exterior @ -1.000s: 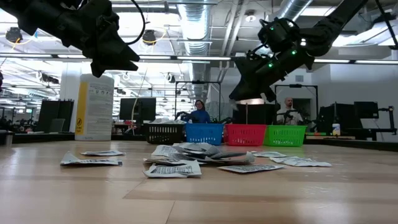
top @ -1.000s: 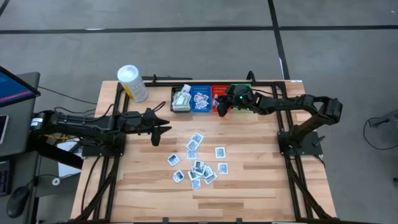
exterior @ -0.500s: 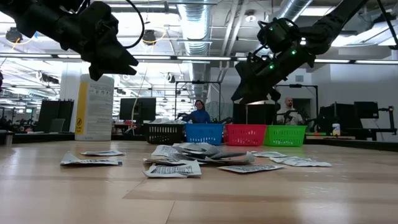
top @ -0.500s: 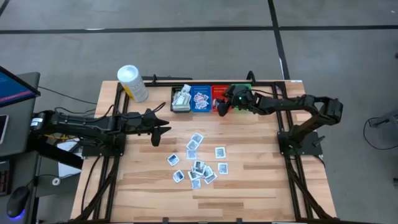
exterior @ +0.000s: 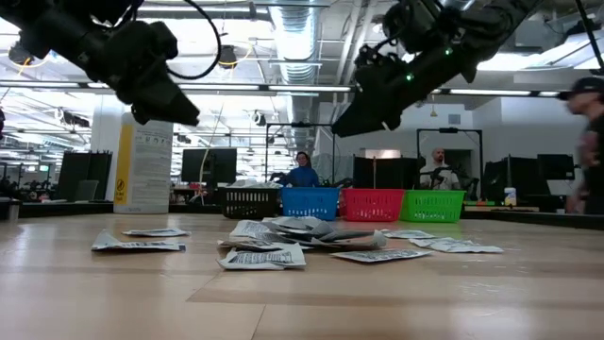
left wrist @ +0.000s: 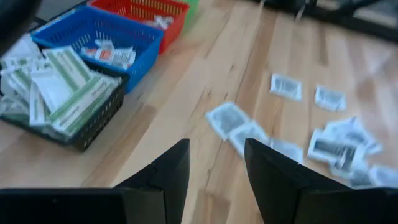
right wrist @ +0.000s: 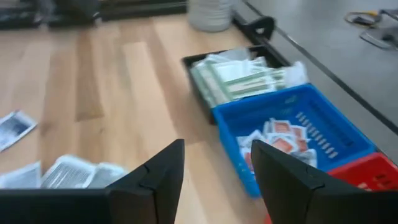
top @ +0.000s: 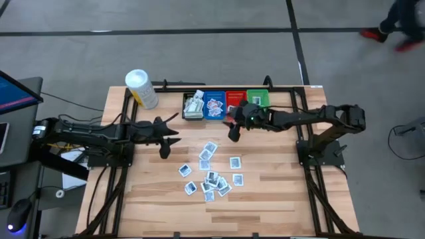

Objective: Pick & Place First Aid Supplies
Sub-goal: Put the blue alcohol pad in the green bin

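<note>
We see both grippers, left (top: 165, 138) and right (top: 234, 130), hanging empty with jaws apart above the table (top: 279, 192), either side of the loose packets (top: 211, 178).

packets (top: 211, 172) mid-table, bins (top: 226, 104) behind them, tub (top: 142, 88) far left

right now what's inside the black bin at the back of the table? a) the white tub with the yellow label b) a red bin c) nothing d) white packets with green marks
d: the black bin is full of white packets with green marks, seen in both wrist views; beside it is the blue bin.
</note>
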